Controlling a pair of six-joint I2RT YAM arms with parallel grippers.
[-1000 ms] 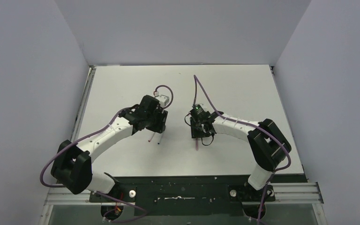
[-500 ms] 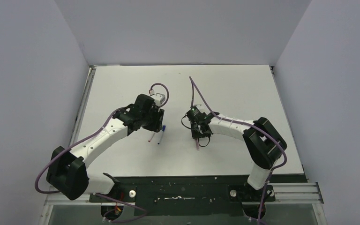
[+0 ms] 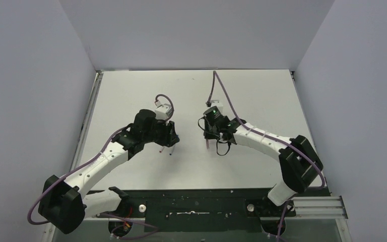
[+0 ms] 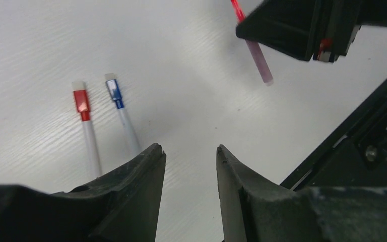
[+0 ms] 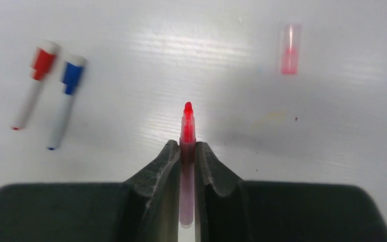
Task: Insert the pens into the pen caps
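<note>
Pinkish-red pen (image 5: pixel 188 132) is being clamped tip-forward between the right fingers (image 5: pixel 164 169); pale pink cap (image 5: pixel 289 49) is lying on the surface (image 5: pixel 131 30) at one o'clock, axis near-parallel; left fingers (image 4: pixel 143 171) are hanging open, empty.

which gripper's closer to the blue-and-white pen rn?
Left. The left gripper, open, hovers well above the table, by the blue-and-white pen's blue end. The right gripper, shut on the pink pen, is off to its right, apart from it.
</note>
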